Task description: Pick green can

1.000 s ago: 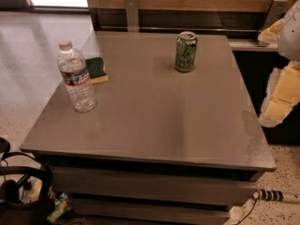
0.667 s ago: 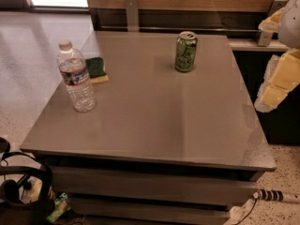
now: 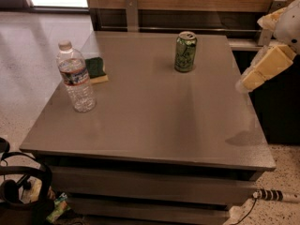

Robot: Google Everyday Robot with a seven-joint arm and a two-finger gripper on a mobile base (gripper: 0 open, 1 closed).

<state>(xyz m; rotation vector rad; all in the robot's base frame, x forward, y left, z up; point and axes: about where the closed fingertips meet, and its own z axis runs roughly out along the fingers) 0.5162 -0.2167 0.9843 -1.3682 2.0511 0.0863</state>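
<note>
The green can (image 3: 185, 51) stands upright on the grey table (image 3: 154, 121), near its back edge and right of centre. It has a silver top with a pull tab and pale markings. My gripper (image 3: 265, 68), with pale yellow parts, hangs at the right edge of the view, above the table's right edge. It is to the right of the can and a little nearer than it, well apart from it and holding nothing that I can see.
A clear plastic water bottle (image 3: 76, 78) stands at the table's left. A flat green-and-yellow sponge (image 3: 96, 70) lies just behind it. A wooden wall with metal brackets (image 3: 132, 13) runs behind the table. Cables and dark gear (image 3: 23, 186) lie on the floor at lower left.
My gripper has moved slightly left, toward the table's right edge. The can, bottle and sponge have not moved.
</note>
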